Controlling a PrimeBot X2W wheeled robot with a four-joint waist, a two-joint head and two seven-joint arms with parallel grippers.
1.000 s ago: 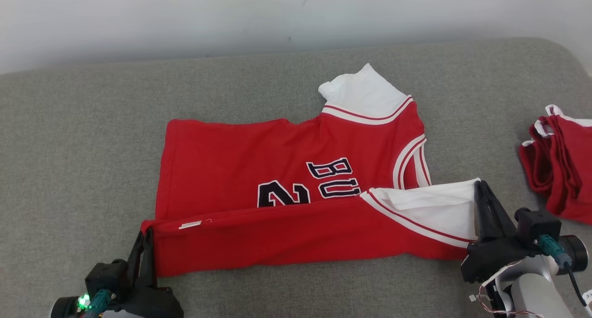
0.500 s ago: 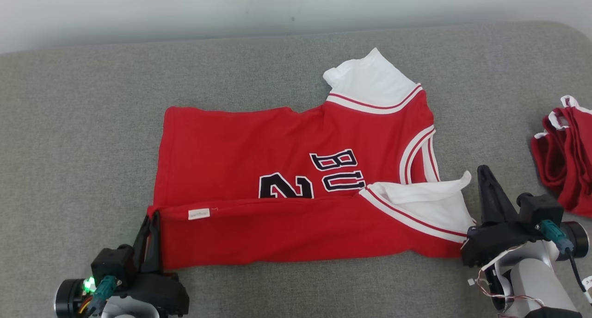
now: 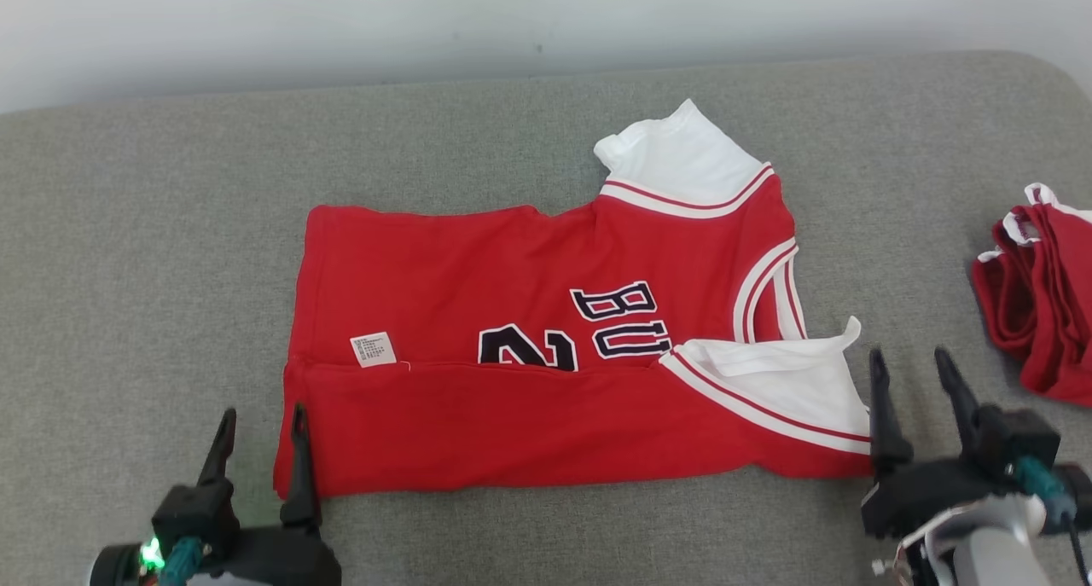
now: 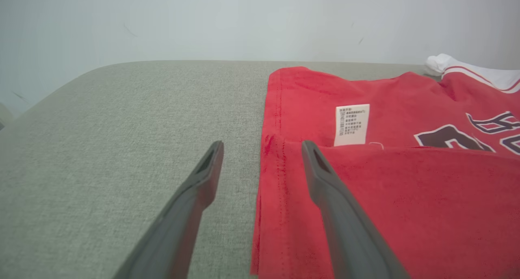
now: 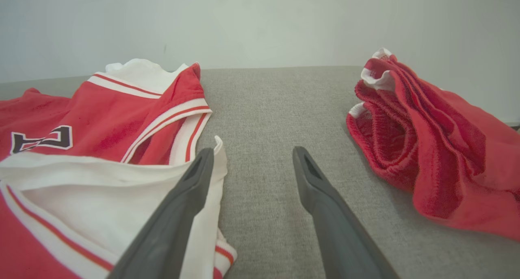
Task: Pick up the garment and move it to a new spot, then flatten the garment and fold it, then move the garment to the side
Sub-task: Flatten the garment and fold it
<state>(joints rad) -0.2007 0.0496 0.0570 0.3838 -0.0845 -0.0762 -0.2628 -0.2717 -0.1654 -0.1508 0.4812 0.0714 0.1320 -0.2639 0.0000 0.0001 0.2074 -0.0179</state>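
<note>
Bright, soft, even light falls on the grey woven fabric cushion [image 3: 171, 228]. There is no glare, and only faint shadows sit under the folds of the red and white knit basketball jersey [image 3: 512, 313]. The head view is sharp. In the wrist views, the dark tapered end effector fingers [image 4: 341, 214] go soft near the lens.

We see a grey fabric surface [image 3: 153, 228] with a rounded far corner, backed by a pale wall [image 3: 341, 23]. At our right edge a crumpled red garment [image 3: 1036, 304] with white trim lies bunched on that surface.
</note>
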